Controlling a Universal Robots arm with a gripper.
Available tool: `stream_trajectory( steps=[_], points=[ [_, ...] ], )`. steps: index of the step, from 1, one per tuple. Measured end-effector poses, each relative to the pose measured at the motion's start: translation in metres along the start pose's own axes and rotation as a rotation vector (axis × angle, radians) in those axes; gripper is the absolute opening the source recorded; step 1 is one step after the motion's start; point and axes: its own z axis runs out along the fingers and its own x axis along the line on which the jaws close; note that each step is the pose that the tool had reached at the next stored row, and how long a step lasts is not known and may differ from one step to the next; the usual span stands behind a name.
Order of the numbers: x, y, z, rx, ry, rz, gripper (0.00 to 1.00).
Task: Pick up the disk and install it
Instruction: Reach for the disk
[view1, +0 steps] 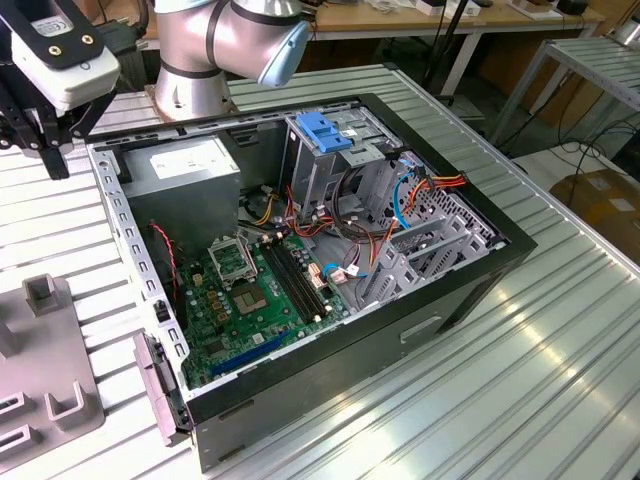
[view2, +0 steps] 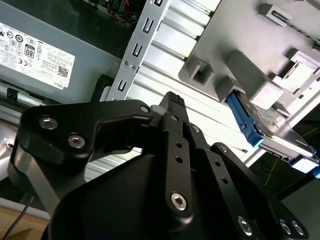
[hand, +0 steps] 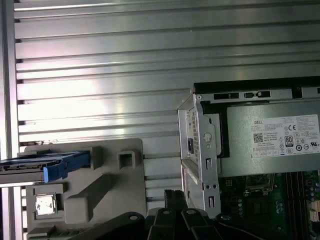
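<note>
The disk (hand: 37, 162) stands on edge in a slot of the grey fixture plate (hand: 107, 192); it is a silver drive with a blue rail along its side. It also appears in the second wrist view, the disk (view2: 270, 132) leaning between the grey blocks of the plate (view2: 235, 30). My black gripper (view2: 172, 100) hangs shut above the ribbed table, between the plate and the computer case, with nothing in it. In the exterior view the gripper (view1: 48, 150) sits at the far upper left, beyond the case's corner and apart from the disk.
The open computer case (view1: 470, 285) lies in the middle of the ribbed metal table (view1: 560, 380). Inside are a grey power supply box (view1: 185, 168), a metal cage with a blue handle (view1: 325, 130), a green board (view1: 250, 300) and loose cables. The fixture plate (view1: 35, 390) lies at the exterior view's lower left.
</note>
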Motion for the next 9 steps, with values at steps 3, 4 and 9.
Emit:
stream_trajectory(
  steps=[3,4,9],
  points=[
    [0.0037,-0.0003,0.0,0.0,0.0,0.0,0.1],
    [0.0062,-0.0005,-0.0001,0.0,0.0,0.0,0.1],
    [0.0143,-0.0011,-0.0002,0.0,-0.0001,0.0,0.1]
  ],
)
